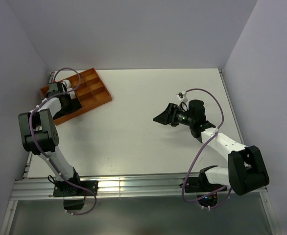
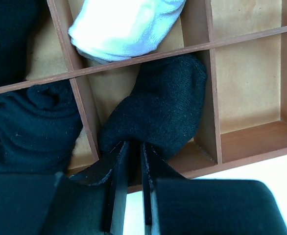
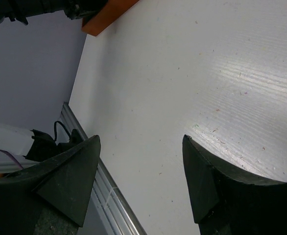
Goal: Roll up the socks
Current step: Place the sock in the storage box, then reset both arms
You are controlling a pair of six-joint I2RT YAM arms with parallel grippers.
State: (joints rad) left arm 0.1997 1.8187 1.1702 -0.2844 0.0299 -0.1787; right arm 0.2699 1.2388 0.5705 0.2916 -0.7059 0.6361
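An orange compartment tray (image 1: pixel 93 90) sits at the table's far left. In the left wrist view a rolled black sock (image 2: pixel 163 105) lies in one compartment of the tray (image 2: pixel 251 139). A white rolled sock (image 2: pixel 126 27) lies in the compartment beyond it, and another black sock (image 2: pixel 31 127) lies to the left. My left gripper (image 2: pixel 132 149) is over the tray (image 1: pixel 70 104), its fingers pinched on the near edge of the black sock. My right gripper (image 1: pixel 161 117) hovers open and empty over the bare table at centre right, and its own wrist view (image 3: pixel 141 142) shows only table between the fingers.
The tray's right compartments (image 2: pixel 246 83) hold nothing. Grey walls enclose the table on the left, back and right. An aluminium rail (image 1: pixel 133 185) runs along the near edge. The tray's corner (image 3: pixel 107 14) shows far off in the right wrist view.
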